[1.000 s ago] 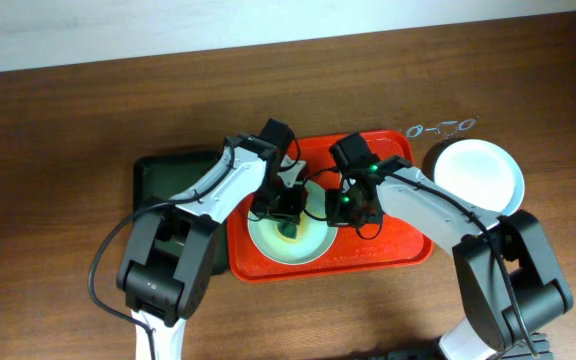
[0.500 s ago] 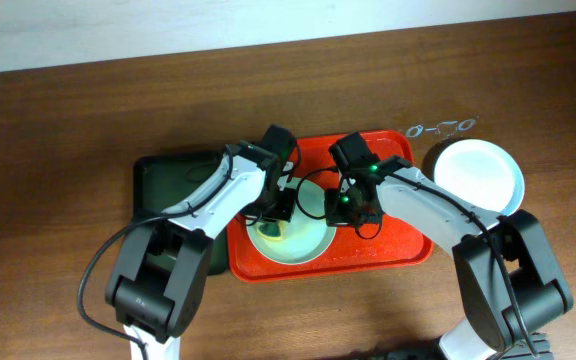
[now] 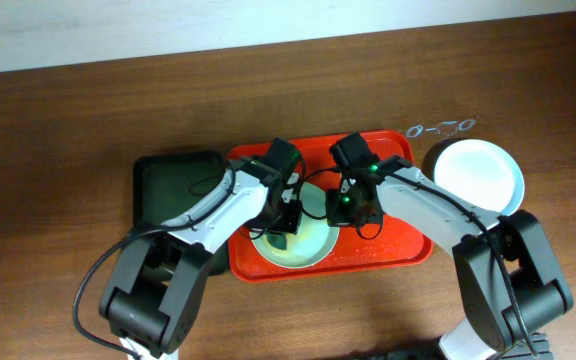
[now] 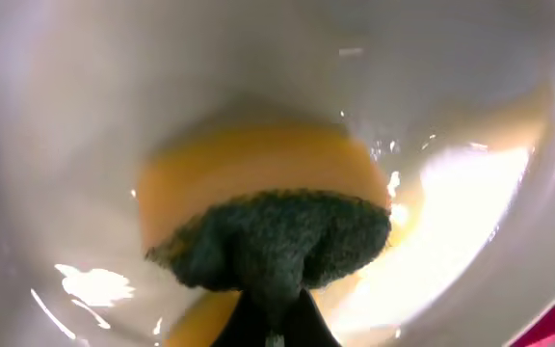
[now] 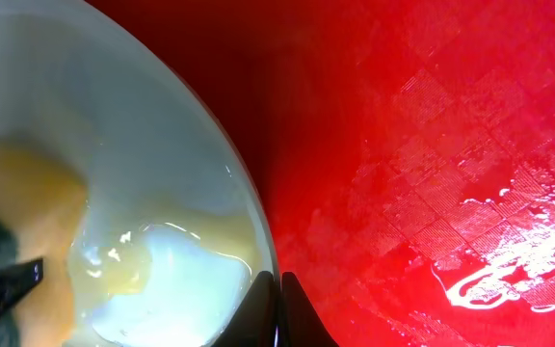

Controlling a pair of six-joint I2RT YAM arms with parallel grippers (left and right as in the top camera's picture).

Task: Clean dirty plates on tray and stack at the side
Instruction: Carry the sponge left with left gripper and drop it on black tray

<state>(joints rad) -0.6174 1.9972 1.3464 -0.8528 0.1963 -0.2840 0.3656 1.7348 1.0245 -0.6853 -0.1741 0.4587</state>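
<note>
Brown wooden table point(image 3: 58, 130) bears the red tray point(image 3: 408, 238)

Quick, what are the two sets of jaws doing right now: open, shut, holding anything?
Left gripper: jaws shut on the sponge.
Right gripper: jaws shut on the rim of the plate.

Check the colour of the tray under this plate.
Red tray; right wrist view shows it best.

No legible text, label, brand, number or sign is found on the tray point(image 3: 393, 243), the plate point(image 3: 313, 250) or the worktop point(image 3: 68, 120).
</note>
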